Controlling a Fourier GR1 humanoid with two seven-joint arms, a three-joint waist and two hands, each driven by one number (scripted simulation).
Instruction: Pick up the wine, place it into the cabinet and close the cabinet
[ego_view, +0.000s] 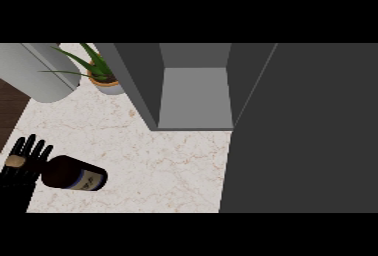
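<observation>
Lying: wine bottle (74, 175) on its side at the near left of the surface (162, 165), dark glass, rounded cylinder, pale label facing up toward its base end.
Long axis: roughly left to right, slightly tilted; corked neck at the left end, broad base at the right.
Cork: tan, small and round, showing against the black fingers.
Left robot hand (21, 162): black, at the left edge, fingers straight and spread, pointing far; sits beside the bottle's neck, contact cannot be told.
Right robot hand: not visible.
Surface: pale marble look, cream with thin brownish veins, smooth and flat.
Cabinet (196, 95): grey, matte, boxy; open compartment at the far centre with a lighter grey floor and darker side walls.
Cabinet door (303, 130): wide dark grey flat panel filling the right side.
Plant (96, 67): spiky green leaves in a small round pot with an orange rim, far left, just beside the cabinet's left wall.
Grey cylinder (37, 70): smooth, light grey, tilted, at the far left corner.
Dark wood strip (11, 105): brown, along the left edge beyond the surface.
</observation>
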